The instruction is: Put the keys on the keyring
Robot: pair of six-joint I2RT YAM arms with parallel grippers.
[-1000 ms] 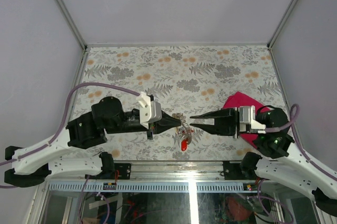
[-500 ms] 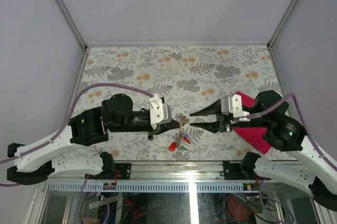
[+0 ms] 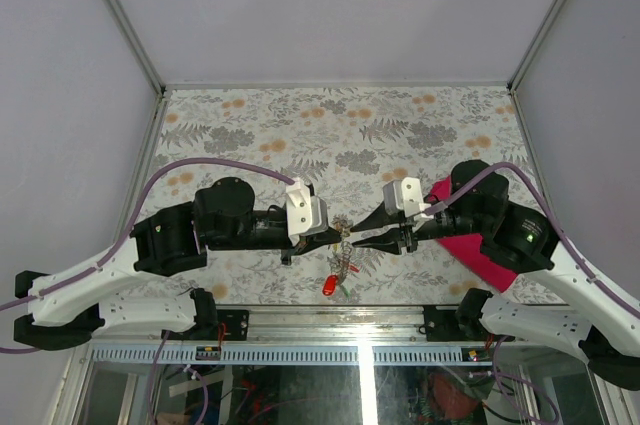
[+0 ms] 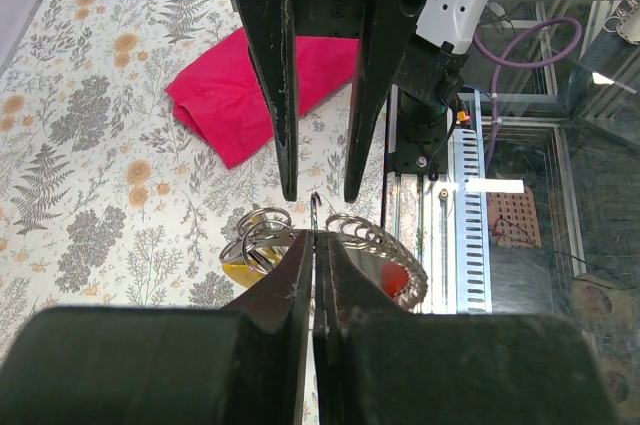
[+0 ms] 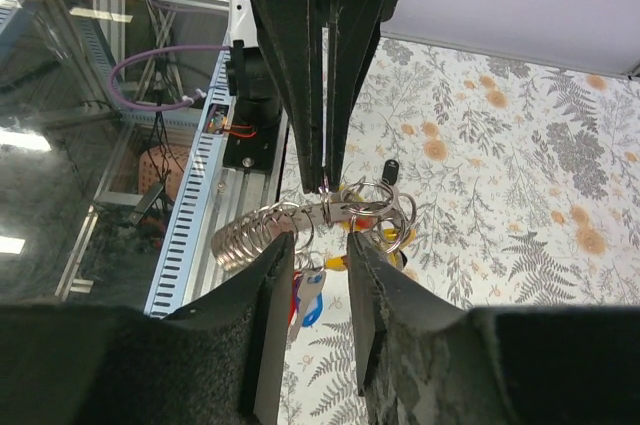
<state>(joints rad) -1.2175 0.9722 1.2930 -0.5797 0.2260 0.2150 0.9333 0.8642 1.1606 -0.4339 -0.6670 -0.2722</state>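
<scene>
Left gripper (image 4: 316, 250): clamped shut on the keyring (image 4: 315, 215), held aloft.
Right gripper (image 3: 355, 235): slightly parted, empty, beside it.
Keys (image 3: 330, 283): dangling below; we judge threading unfinished.

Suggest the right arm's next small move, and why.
Probably ease the right gripper slightly forward and close on the keyring. Its jaws are open and straddle the ring cluster, which the left gripper pinches shut, with the keys dangling below.
</scene>
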